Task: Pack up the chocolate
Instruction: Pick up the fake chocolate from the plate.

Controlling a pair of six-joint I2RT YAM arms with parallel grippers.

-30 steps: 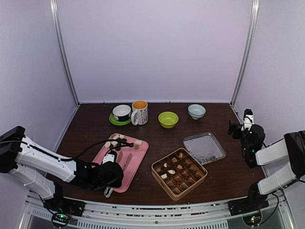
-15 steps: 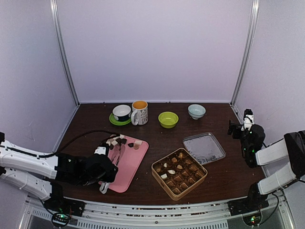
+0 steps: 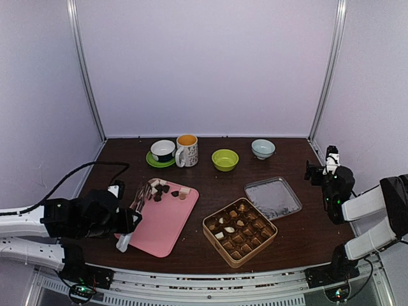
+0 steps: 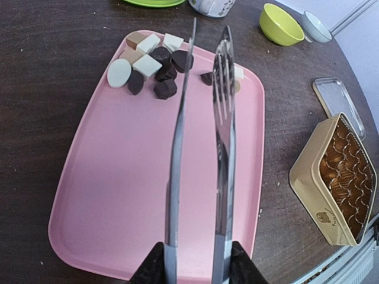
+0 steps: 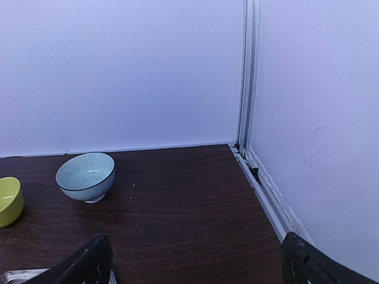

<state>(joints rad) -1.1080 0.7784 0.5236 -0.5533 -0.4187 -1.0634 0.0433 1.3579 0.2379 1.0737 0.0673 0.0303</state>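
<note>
Several loose chocolate pieces (image 3: 162, 189), dark, tan and cream, lie at the far end of a pink tray (image 3: 167, 220); they also show in the left wrist view (image 4: 155, 64). My left gripper (image 3: 126, 221) is shut on metal tongs (image 4: 224, 130) near their handle end (image 4: 195, 263). The tong arms are spread and empty, with their tips just short of the chocolate. The open gold tin (image 3: 240, 231), holding several chocolates in its cups, stands right of the tray (image 4: 237, 195). My right gripper (image 3: 317, 172) is open and empty at the far right (image 5: 195, 266).
The tin's lid (image 3: 273, 197) lies behind the tin (image 4: 346, 177). Along the back stand a cup on a green saucer (image 3: 162, 152), a mug (image 3: 187, 150), a green bowl (image 3: 225, 159) and a pale blue bowl (image 3: 262, 148). The blue bowl also shows in the right wrist view (image 5: 86, 176).
My left arm has risen and shifted slightly to the left, lifting the tongs over the tray's left part. The right arm has not moved.
</note>
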